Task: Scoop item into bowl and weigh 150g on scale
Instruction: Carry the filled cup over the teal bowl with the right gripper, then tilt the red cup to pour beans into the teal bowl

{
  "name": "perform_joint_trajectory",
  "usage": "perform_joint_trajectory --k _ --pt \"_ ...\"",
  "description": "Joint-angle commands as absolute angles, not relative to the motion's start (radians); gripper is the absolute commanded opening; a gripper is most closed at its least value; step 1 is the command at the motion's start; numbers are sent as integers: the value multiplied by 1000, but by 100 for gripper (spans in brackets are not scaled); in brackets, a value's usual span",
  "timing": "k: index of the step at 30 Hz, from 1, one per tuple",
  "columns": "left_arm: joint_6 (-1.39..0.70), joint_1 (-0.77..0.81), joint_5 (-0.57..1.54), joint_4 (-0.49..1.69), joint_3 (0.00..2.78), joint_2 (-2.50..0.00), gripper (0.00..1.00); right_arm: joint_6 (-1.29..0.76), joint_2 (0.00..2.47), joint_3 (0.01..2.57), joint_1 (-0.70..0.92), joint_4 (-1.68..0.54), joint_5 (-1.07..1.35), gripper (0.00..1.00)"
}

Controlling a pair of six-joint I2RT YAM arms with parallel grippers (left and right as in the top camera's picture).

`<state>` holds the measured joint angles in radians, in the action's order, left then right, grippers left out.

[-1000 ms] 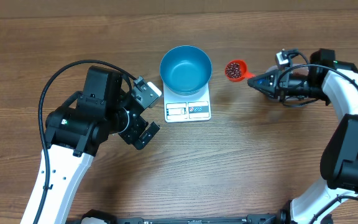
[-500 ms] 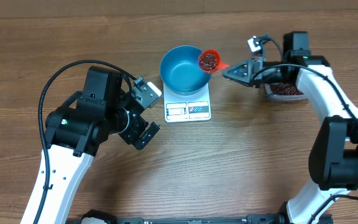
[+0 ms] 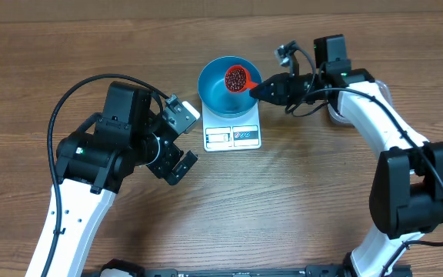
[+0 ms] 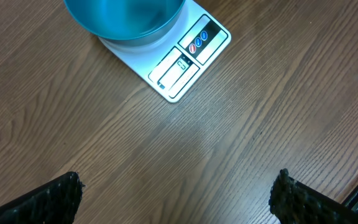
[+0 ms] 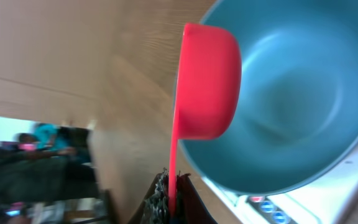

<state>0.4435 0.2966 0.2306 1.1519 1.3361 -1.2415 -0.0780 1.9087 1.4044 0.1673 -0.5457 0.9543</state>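
- While my right gripper (image 3: 261, 90) is clenched on its handle, a small red plastic scoop (image 3: 237, 78) hangs mouth up over the round deep blue bowl (image 3: 215, 94).
- Tiny dark red-brown beans (image 3: 238, 76): heaped in the scoop.
- Bowl: seated on the flat white rectangular digital scale (image 3: 233, 137).
- My left gripper (image 3: 184, 141): released, jaws wide, above the wooden table (image 3: 298, 200), left of the scale.

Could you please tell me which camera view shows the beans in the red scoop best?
The overhead view: it looks down into the scoop, so the beans show. The right wrist view shows only the scoop's red outside, and the left wrist view shows no scoop at all.
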Motion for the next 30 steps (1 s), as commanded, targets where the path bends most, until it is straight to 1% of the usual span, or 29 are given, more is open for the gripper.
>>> perform_joint_trajectory --k 1,7,14,30 --pt "433 295 236 1148 1359 -1244 100 -16 1912 1429 207 -539 793 4" --pt "434 295 236 1148 1359 -1244 100 35 1888 1436 268 -541 645 4" --pt "433 295 236 1148 1359 -1244 100 35 1877 1470 323 -565 472 4" --pt "434 295 236 1148 1359 -1244 100 110 1872 1477 384 -606 357 4"
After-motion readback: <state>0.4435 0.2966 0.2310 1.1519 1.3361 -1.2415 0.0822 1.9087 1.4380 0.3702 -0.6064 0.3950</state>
